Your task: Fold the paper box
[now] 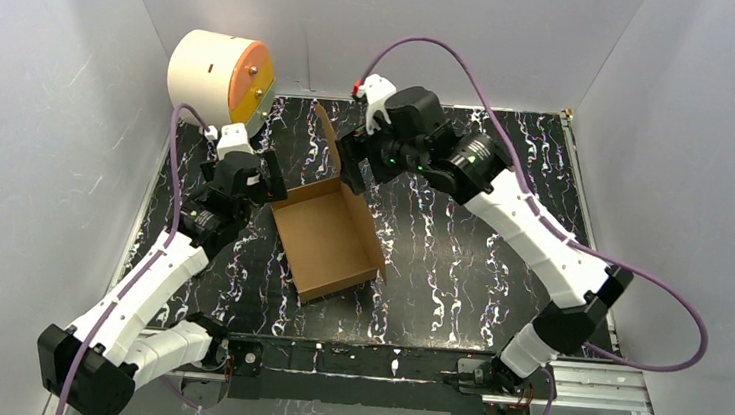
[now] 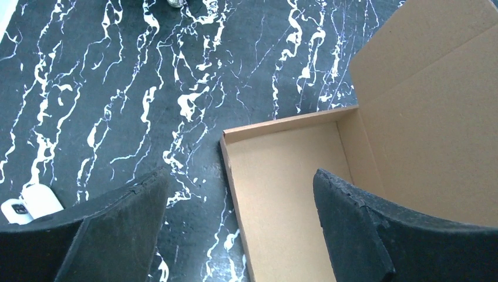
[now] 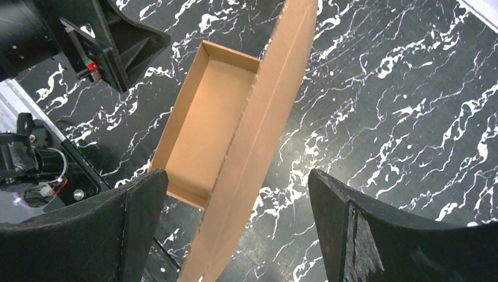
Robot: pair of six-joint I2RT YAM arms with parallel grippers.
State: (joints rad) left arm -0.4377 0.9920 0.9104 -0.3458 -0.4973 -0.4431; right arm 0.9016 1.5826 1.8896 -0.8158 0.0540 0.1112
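So the paper box (image 1: pixel 326 234) is sitting pretty much mid-bench, a bit left of centre, turned at an angle to the bench (image 1: pixel 459 266) edges. We've got it as a shallow brown tray, open side up, nothing inside. Its big lid flap stands up from the right side, and we can see a crease running across that flap.

The left pincer (image 2: pixel 239 175) hangs over the tray's far-left corner. It's spread wide, one finger over the marbled bench top and the other over the lid flap side, and it grips nothing as far as we can see. The right pincer (image 3: pixel 238 176) is at the far end of the lid, by the far-right corner, and is also spread wide. In its wrist view the flap's edge runs up through the gap between its fingers, and neither finger closes on it.

Further out, a cream cylinder (image 1: pixel 219 76) with an orange face sits at the bench's far-left corner, well apart from the box.
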